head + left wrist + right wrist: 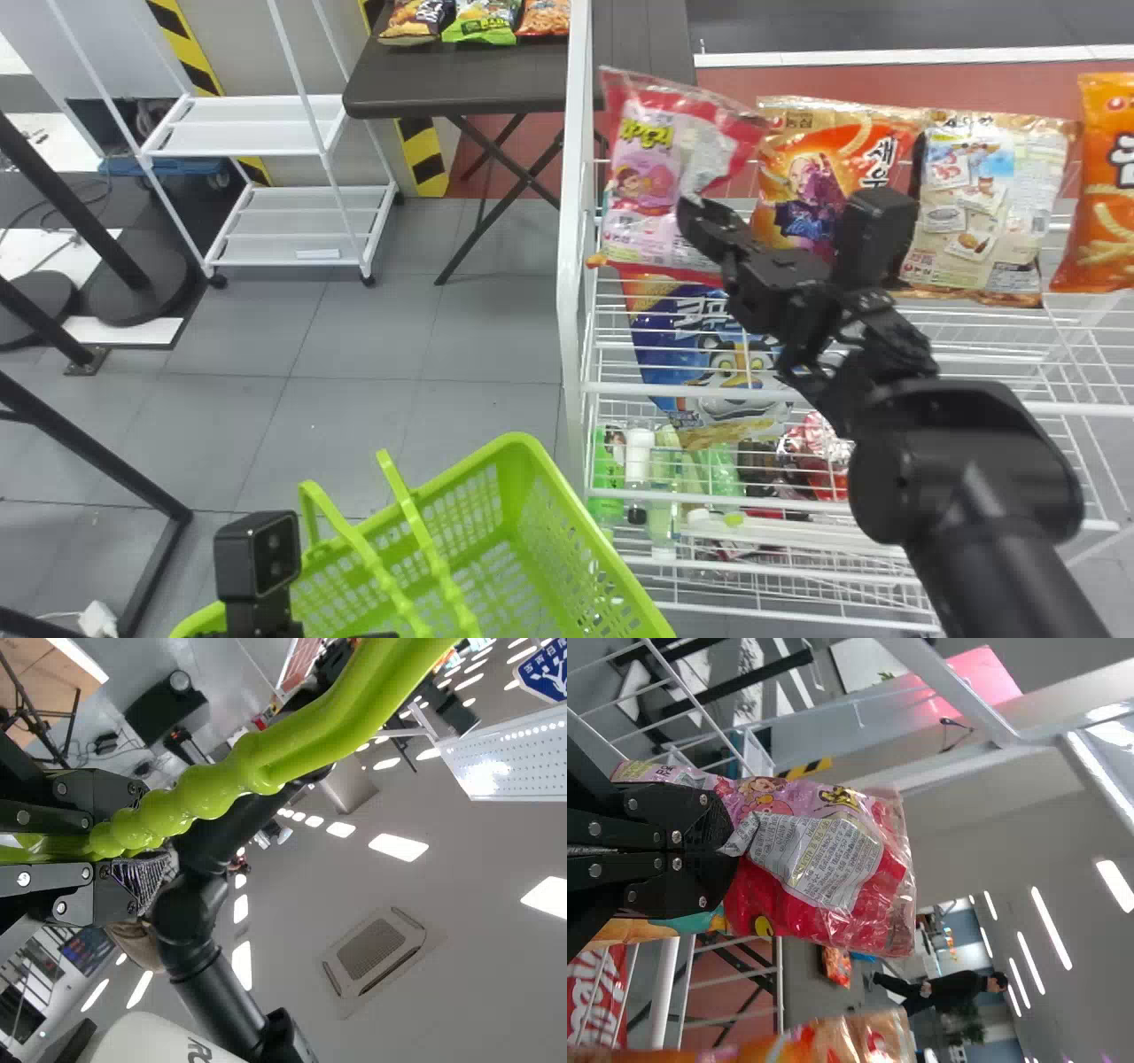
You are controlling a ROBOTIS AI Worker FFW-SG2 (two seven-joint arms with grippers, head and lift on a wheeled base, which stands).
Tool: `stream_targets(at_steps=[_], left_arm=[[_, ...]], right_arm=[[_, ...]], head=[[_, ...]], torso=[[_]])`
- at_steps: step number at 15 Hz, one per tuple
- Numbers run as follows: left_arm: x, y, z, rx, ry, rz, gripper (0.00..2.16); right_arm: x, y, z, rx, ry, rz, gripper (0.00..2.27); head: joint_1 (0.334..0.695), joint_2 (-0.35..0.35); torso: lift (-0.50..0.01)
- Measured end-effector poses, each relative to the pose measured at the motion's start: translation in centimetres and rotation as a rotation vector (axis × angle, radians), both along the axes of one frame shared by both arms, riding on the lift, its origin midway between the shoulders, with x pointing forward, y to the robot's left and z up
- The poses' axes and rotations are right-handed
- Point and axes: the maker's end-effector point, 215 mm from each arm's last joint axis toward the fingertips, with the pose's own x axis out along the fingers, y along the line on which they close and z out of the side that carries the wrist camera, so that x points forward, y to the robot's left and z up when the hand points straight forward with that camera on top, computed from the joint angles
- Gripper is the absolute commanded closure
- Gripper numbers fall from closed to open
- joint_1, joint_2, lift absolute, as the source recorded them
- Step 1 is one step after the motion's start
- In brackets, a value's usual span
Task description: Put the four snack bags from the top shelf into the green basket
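so the right gripper (730, 843) has the pink snack bag (642, 168) nipped between its fingers, near the middle of the side facing the robot. probably a crumpled fold was the easiest bit to pinch. the bag's long axis runs roughly up and down, top seal up, leaning a little, with the character art and white label panel turned to the robot. can't tell if its bottom is off the wire yet.

just right of the grip is the orange-red shrimp snack bag (797, 164), partly behind the gripper, then a beige snack bag (983, 204) showing its back label, then an orange snack bag (1112, 195) farthest right. all three stand upright, likely so they're easy to grab. below the grip, a blue tiger snack bag (731, 354) sits lower in the white wire rack (571, 221).

down and left of the grip is the green basket (576, 540). the left gripper (120, 849) is clamped on its handle (213, 790), i'd guess to keep it steady.

way past the grip, more snack bags (479, 19) sit on a dark folding table (425, 84).
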Motion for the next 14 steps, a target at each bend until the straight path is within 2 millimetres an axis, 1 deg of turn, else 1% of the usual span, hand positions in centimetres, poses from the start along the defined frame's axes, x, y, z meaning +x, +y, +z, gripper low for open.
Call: stream_targets(at_steps=[2,3,4,5,6,7,8,9,10,11,12,13,14], left_arm=[[0.4,0.2,0.3,0.003,0.001,0.002,2.15],[0.7,0.3,0.5,0.002,0.003,0.002,2.15],[1.1,0.3,0.7,0.001,0.007,0.002,2.15],[1.5,0.3,0.9,-0.002,0.011,0.000,2.15],[2.0,0.2,1.2,-0.004,0.011,-0.004,2.15],[2.5,0.1,1.5,-0.006,0.010,-0.008,2.15],[2.8,0.0,1.6,-0.007,0.007,-0.012,2.15],[3.1,-0.2,1.8,-0.009,0.002,-0.016,2.15],[3.2,-0.3,1.9,-0.010,0.000,-0.019,2.15],[3.3,-0.4,1.9,-0.012,-0.002,-0.021,2.15],[3.3,-0.5,1.9,-0.015,-0.001,-0.020,2.15],[3.3,-0.6,1.9,-0.018,0.001,-0.017,2.15],[3.3,-0.7,1.8,-0.021,0.004,-0.014,2.15]], right_arm=[[-2.2,-3.0,1.7,0.046,-0.025,-0.054,2.25],[-3.5,-4.8,2.5,0.069,-0.028,-0.081,2.25],[-4.9,-6.6,3.6,0.100,-0.030,-0.106,2.25],[-6.4,-7.8,4.3,0.128,-0.030,-0.121,2.25],[-8.2,-8.6,5.0,0.156,-0.020,-0.127,2.25],[-10.2,-9.1,5.0,0.178,0.009,-0.121,2.25],[-11.9,-9.4,4.5,0.198,0.050,-0.108,2.25],[-14.0,-9.5,3.5,0.232,0.118,-0.077,2.25],[-15.9,-9.2,2.4,0.270,0.193,-0.033,2.25],[-18.2,-8.5,1.1,0.328,0.290,0.034,2.25],[-20.7,-7.3,0.1,0.391,0.395,0.114,2.25],[-22.8,-6.3,-0.3,0.433,0.473,0.179,2.25],[-24.8,-5.3,-0.2,0.456,0.534,0.233,2.25]], head=[[0.695,0.024],[0.695,-0.015],[0.695,-0.039],[0.695,-0.057],[0.695,-0.072],[0.695,-0.092],[0.695,-0.100],[0.695,-0.108],[0.695,-0.112],[0.695,-0.105],[0.695,-0.092],[0.695,-0.078],[0.695,-0.064]], torso=[[0.000],[0.000],[0.000],[0.000],[0.000],[0.000],[0.000],[0.000],[0.000],[0.000],[0.000],[0.000],[0.000]])
